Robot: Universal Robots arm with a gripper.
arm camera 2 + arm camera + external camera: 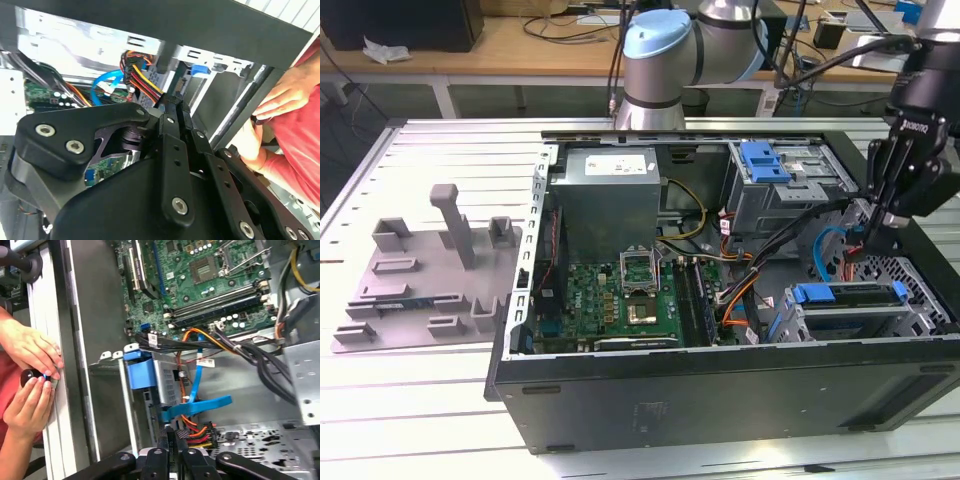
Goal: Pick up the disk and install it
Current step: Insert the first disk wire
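Jaws: nearly shut, something thin between them. The gripper [876, 232] hangs over the open computer case [720, 405], at about 1 o'clock of the disk [850, 296].

Location: in the exterior view the disk sits on edge in the drive cage at 4 o'clock of the case interior, with its blue bracket [141, 374] uppermost.

Handling, as you should judge it: dense for its size, rigid, with smooth metal faces that are likely slippery; it will not tolerate knocks.

Hold: take the blue bracket along its sides, not the label face.

Note: cables [235, 346] run just beside the cage, and a person's hands [30, 347] hold a small object by the table edge.
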